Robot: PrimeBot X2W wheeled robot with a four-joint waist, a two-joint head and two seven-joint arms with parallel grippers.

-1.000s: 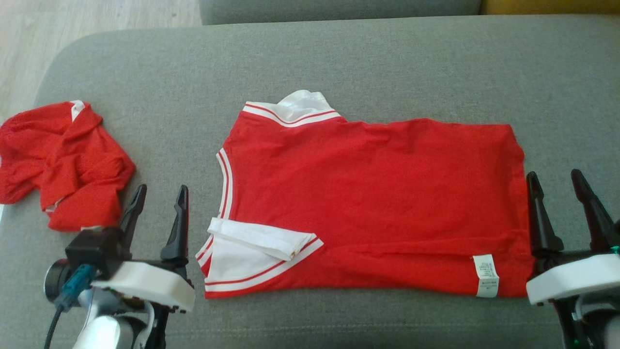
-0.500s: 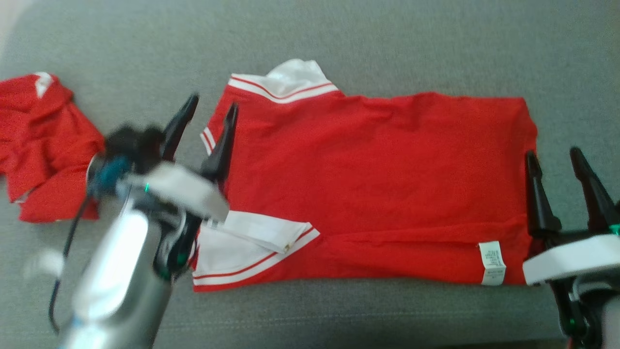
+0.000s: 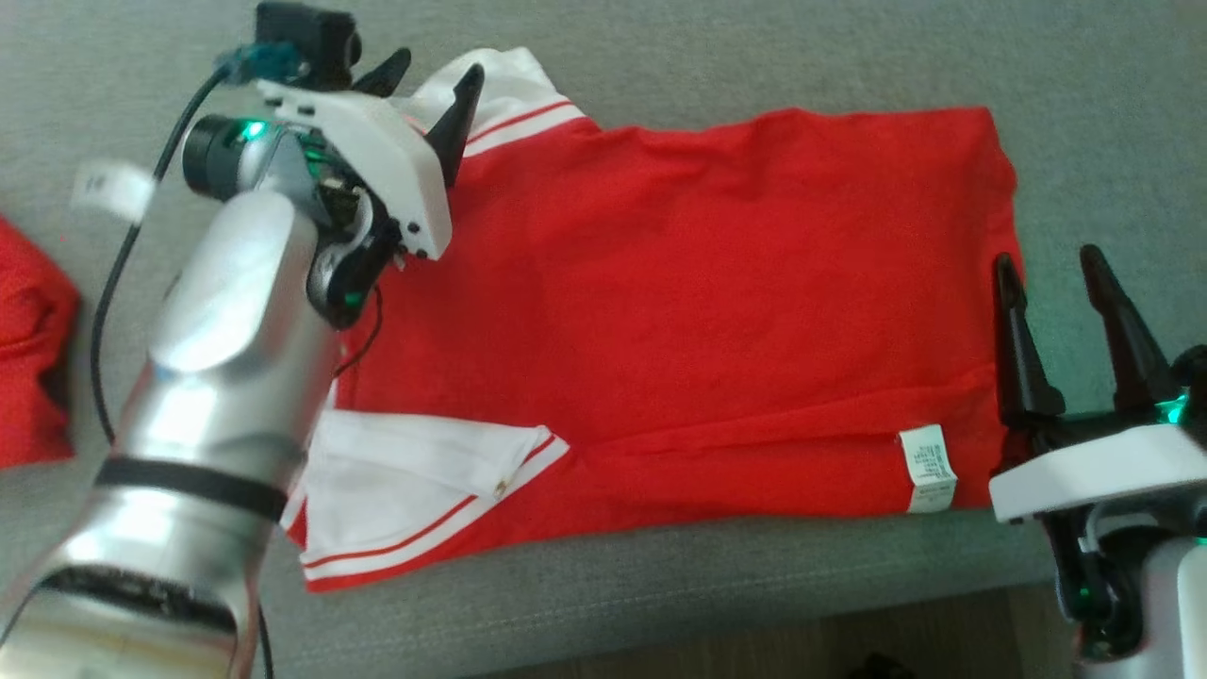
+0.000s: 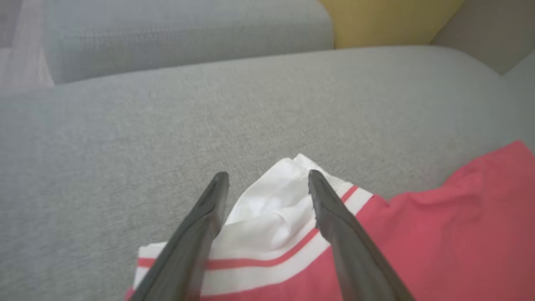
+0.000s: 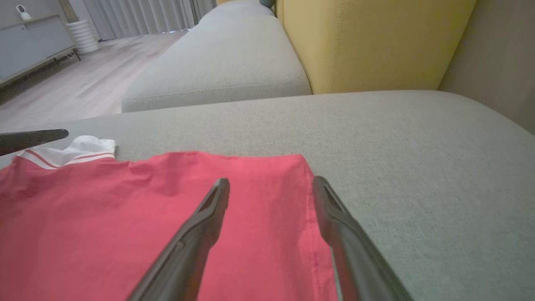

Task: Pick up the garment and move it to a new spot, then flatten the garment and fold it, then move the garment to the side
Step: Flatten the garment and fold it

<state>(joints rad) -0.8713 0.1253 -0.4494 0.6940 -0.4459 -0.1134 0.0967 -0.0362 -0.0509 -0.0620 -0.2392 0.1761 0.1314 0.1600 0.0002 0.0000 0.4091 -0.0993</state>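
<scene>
A red shirt [image 3: 679, 311] lies flat on a grey sofa [image 3: 754, 57], seemingly folded once lengthwise. The left tool [image 3: 438, 64], spread, straddles its far white sleeve [image 4: 271, 209]. The right tool [image 3: 1047, 256], spread, straddles the hem [image 5: 311, 217]. Further folding and moving aside remain.

Matt cloth garment [image 3: 707, 311], seemingly woven sofa [image 3: 801, 57]

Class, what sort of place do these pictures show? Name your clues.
Probably a home living room: a grey sofa under the red shirt, a yellow cushion behind it, and wood floor with curtains beyond.
</scene>
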